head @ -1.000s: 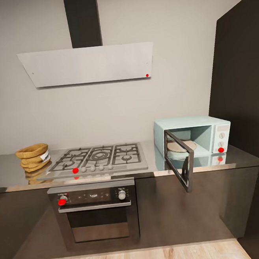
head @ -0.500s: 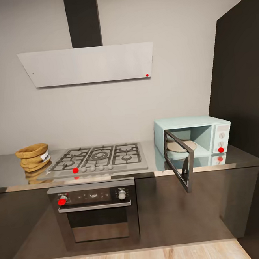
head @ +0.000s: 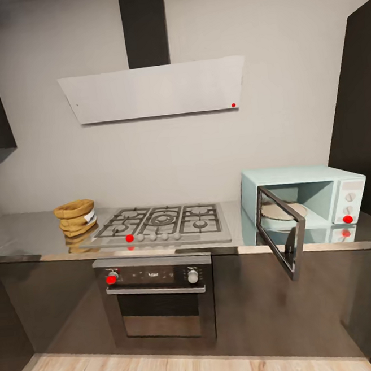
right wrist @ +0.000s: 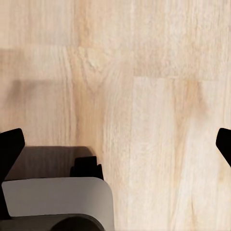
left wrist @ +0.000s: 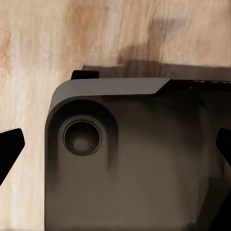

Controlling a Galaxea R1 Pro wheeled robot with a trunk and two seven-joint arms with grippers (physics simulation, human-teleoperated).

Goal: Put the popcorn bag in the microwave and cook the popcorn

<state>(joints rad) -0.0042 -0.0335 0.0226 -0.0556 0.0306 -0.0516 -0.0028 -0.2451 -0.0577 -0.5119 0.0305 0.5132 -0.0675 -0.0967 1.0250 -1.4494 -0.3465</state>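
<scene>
Dark grey rounded base (left wrist: 130,163) — round recessed socket (left wrist: 82,138) — black fingertips (left wrist: 9,144).

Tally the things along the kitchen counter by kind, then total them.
Popcorn bag: 1
Microwave, door open: 1
Gas hob: 1
Built-in oven: 1
Extractor hood: 1
Total: 5

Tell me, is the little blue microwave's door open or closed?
Open. The microwave has its dark glass door swung out over the countertop edge, so you can see the round plate inside.
</scene>
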